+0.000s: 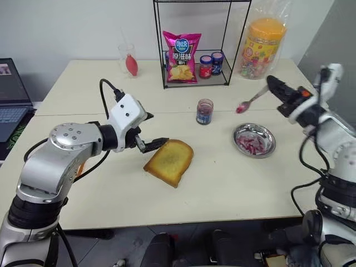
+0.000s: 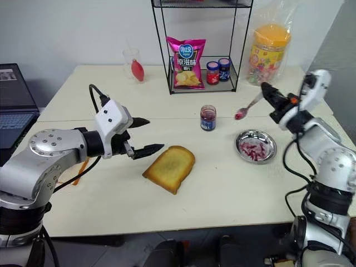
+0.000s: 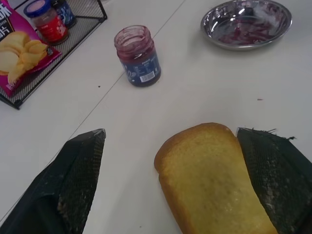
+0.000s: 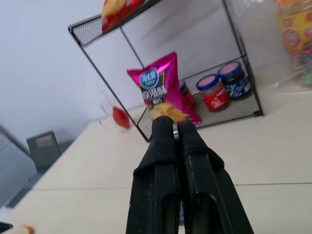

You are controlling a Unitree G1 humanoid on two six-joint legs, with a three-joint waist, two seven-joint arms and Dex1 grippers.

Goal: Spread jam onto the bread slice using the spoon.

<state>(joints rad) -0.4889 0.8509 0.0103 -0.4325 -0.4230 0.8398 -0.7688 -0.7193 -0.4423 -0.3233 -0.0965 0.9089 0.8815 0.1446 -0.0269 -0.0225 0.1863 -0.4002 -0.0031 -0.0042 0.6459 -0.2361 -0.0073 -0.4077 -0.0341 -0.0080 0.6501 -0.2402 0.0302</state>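
Right pincer (image 1: 271,83) clamps the spoon (image 1: 251,101), jam (image 1: 241,108) loaded; left pincer (image 3: 170,141) gapes around bread slice (image 3: 209,178).

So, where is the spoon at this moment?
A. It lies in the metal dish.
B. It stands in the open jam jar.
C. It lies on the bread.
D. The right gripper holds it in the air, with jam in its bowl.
D: the right gripper is shut on the spoon, raised above the table between the open jar and the metal dish, with red jam in its bowl; the bread is bare.
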